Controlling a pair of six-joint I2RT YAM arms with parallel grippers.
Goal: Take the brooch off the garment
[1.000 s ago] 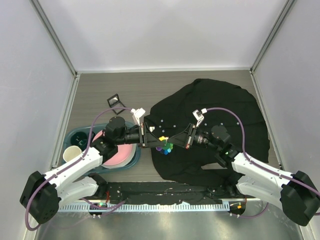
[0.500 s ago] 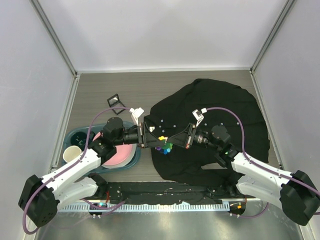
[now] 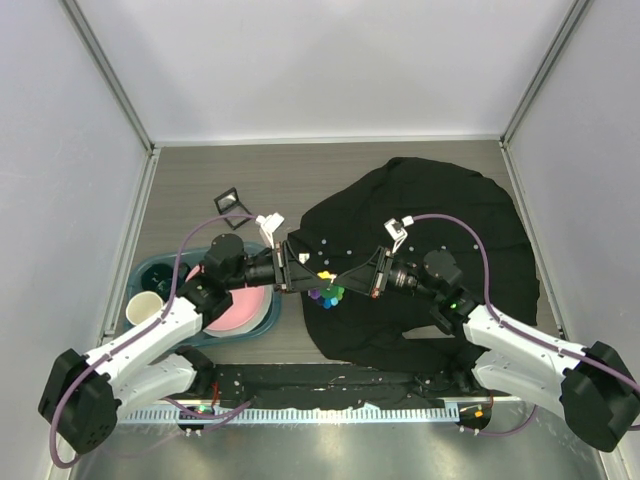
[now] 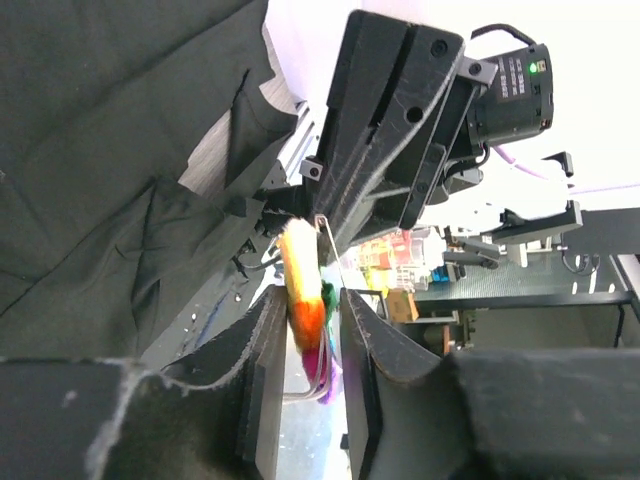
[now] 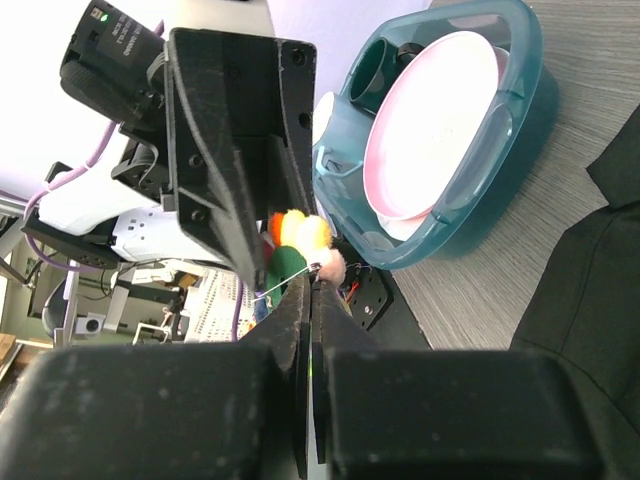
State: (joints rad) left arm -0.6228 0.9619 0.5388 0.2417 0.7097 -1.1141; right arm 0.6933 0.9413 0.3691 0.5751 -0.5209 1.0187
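We are holding the brooch between both grippers, well above the garment.
We are reading the left gripper as clamped across the petals and the right gripper as closed tight on the wire pin, tip to tip. No cloth is showing around the pin in the wrist views, so we are judging it free or nearly so. To do this well, we are advising one firm hold while the other eases off, drawing straight along the pin, away from the cloth. We are counting one brooch, one garment, two grippers, one tub, one plate, two cups, one small frame.
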